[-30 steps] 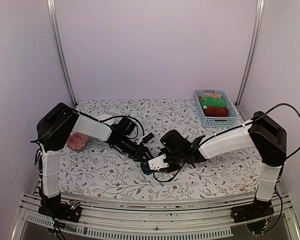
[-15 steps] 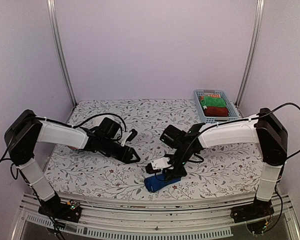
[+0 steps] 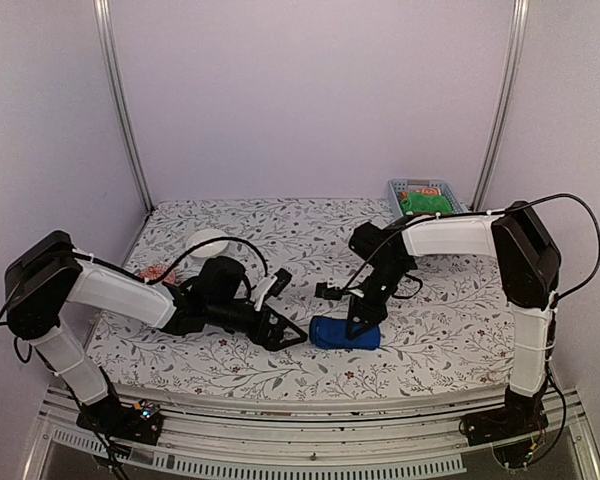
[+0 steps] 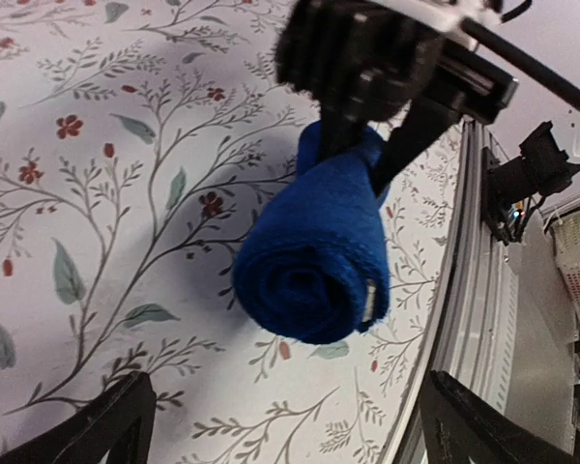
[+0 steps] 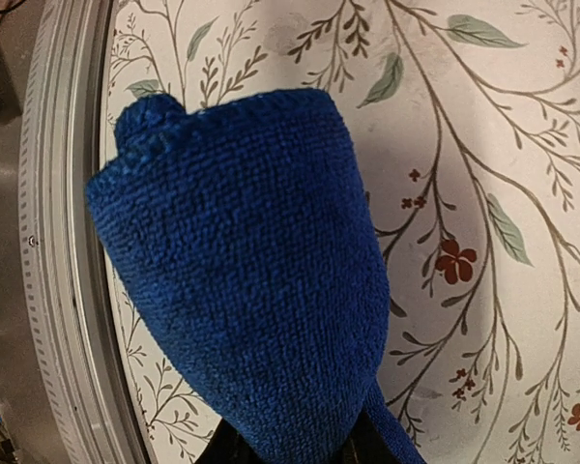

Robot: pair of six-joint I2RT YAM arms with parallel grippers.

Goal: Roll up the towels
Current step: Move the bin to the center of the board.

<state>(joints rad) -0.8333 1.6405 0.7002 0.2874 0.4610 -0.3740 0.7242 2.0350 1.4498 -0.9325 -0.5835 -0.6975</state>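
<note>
1. My right claw pinches the middle of the rolled blue towel, which lies on the table near its front edge.
2. My left claw gapes wide, just short of the roll's left end.
3. The roll looks tight to me. I'd let go gently so it doesn't unwind.

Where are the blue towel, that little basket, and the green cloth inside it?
blue towel (image 3: 342, 335), top view, middle of the roll.
basket (image 3: 420, 183), top view, its far rim.
green cloth (image 3: 418, 204), top view, its visible upper surface.
</note>
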